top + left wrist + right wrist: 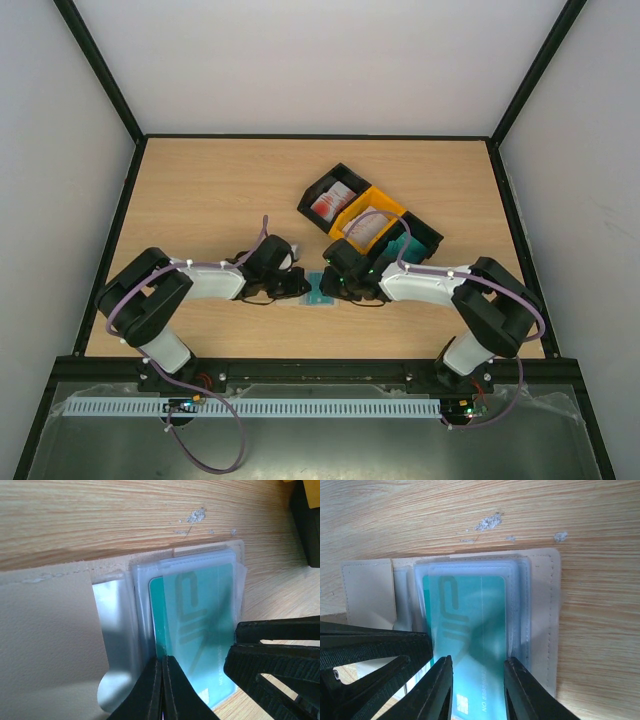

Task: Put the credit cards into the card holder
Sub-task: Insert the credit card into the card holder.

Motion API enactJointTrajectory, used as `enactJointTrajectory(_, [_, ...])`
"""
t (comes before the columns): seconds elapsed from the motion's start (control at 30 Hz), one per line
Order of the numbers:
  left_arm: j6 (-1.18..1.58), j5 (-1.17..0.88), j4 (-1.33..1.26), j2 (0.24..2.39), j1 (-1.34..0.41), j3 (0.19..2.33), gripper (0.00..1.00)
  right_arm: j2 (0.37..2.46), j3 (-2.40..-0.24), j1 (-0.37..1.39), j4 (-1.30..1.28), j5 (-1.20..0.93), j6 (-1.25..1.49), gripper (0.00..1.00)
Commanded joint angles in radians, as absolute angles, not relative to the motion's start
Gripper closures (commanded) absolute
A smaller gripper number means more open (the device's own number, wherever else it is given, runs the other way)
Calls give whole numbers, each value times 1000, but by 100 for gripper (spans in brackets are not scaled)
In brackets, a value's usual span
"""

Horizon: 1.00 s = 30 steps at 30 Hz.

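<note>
The beige card holder lies open on the wood, its clear pockets facing up. A teal credit card sits partly inside a clear pocket, its chip end sticking out toward me. My right gripper stands open just over that protruding end, one finger toward each long edge. My left gripper is shut, its tips at the card's left edge where the pocket's clear sleeve begins; whether it pinches the sleeve does not show. From above, both grippers meet over the holder.
Behind the right arm stand three bins in a row: a black bin with white and red cards, an orange bin with pale cards, and a black bin with teal cards. The right gripper's fingers crowd the left wrist view.
</note>
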State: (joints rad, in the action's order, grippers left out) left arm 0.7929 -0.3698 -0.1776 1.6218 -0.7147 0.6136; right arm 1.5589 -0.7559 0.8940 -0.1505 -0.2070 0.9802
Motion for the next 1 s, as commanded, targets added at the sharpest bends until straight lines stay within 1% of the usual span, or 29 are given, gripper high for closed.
enactJointTrajectory(0.0, [785,-287,-70,1652,-698,570,98,1571,-750,894,-122,-242,984,72])
enactJointTrajectory(0.13, [785,-283,-68,1655,-696,569,97,1555,-748,894,-121,-232,1000,72])
enactJointTrajectory(0.37, [785,-269,-60,1656,-687,563,97,1541,-756,893,-197,-122,1008,69])
enactJointTrajectory(0.6, [784,-270,-70,1666,-681,552,98,1553,-760,893,-183,-152,992,71])
enactJointTrajectory(0.97, [785,-278,-81,1669,-681,545,98,1576,-743,893,-101,-264,996,72])
